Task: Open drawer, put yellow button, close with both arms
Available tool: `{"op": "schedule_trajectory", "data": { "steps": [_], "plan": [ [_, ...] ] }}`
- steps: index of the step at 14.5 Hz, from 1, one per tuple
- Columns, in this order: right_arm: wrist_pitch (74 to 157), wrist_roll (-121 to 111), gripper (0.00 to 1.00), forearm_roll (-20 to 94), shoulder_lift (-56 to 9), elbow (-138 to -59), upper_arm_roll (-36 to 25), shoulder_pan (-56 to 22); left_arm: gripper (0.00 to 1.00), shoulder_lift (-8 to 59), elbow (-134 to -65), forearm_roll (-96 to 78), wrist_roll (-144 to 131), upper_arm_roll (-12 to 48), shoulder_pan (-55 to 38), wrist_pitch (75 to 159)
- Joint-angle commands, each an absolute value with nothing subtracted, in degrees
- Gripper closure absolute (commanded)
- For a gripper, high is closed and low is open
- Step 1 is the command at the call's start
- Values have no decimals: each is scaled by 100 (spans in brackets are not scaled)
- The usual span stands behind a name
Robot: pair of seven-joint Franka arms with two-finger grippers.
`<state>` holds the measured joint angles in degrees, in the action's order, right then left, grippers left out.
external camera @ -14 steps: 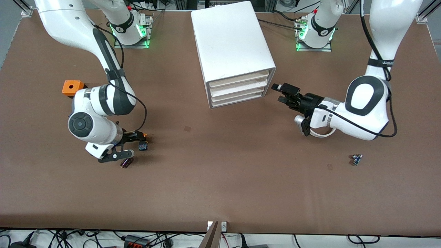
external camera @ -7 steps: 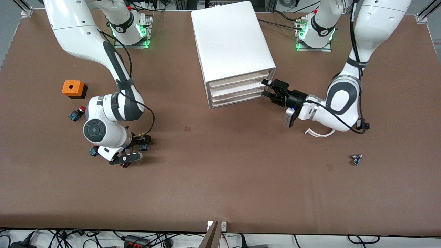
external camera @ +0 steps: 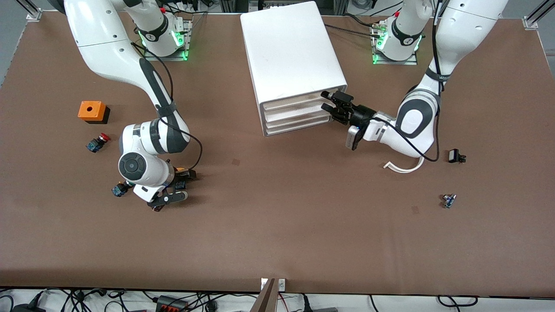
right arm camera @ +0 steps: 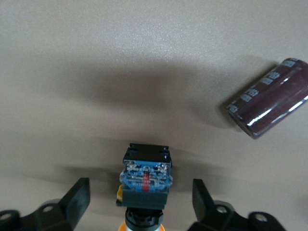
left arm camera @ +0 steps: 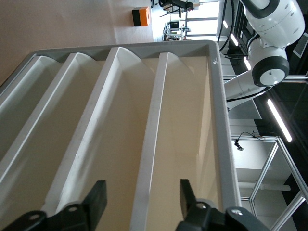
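The white cabinet (external camera: 290, 47) stands at the back middle with all its drawers shut. My left gripper (external camera: 326, 101) is open at the drawer fronts, at the end toward the left arm. In the left wrist view its fingers (left arm camera: 97, 201) stand either side of the front ridge of the top drawer (left arm camera: 185, 120); the gripper (left arm camera: 140, 199) holds nothing. The top drawer also shows in the front view (external camera: 299, 100). My right gripper (external camera: 182, 185) is open and low over the yellow button (external camera: 180, 184). In the right wrist view the button (right arm camera: 144, 175) lies on its side between the open fingers (right arm camera: 79, 197), untouched.
A brown capacitor (right arm camera: 269, 98) lies close beside the button. An orange box (external camera: 92, 111), a red-capped switch (external camera: 97, 142) and another switch (external camera: 118, 190) lie toward the right arm's end. A white curved strip (external camera: 403, 167), a black part (external camera: 456, 156) and a small component (external camera: 448, 200) lie toward the left arm's end.
My left gripper has moved in from the open table up to the drawer fronts. My right arm has shifted a little toward the table's middle, its gripper staying over the yellow button.
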<state>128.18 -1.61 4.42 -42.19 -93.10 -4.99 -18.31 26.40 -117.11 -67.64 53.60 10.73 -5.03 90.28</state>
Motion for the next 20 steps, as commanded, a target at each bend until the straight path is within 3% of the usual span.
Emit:
{"op": "schedule_trajectory", "data": {
  "steps": [1,3,5,11,16,20],
  "plan": [
    [12867,-105,30,545,-4245,-9273,-510,-1854,59,2408,-11909,-6891,5476,1090,-606,9211],
    [12876,-105,43,545,-4245,-9272,-518,-1854,82,2408,-11883,-6882,5467,1081,-606,9202],
    [12867,-105,43,536,-4236,-9211,-519,-1846,99,2434,-11822,-6777,5388,1090,-615,9202],
    [12867,-123,51,527,-4245,-9167,-527,-1828,99,2539,-11409,-6399,5344,1037,-554,9202],
    [12858,-184,81,527,-4219,-9167,-536,-1811,99,3172,-10479,-6029,5195,993,-326,9167],
    [12762,-246,94,466,-4131,-8886,-545,-1793,99,3760,-9670,-5854,5168,984,-150,9158]
  ]
}}
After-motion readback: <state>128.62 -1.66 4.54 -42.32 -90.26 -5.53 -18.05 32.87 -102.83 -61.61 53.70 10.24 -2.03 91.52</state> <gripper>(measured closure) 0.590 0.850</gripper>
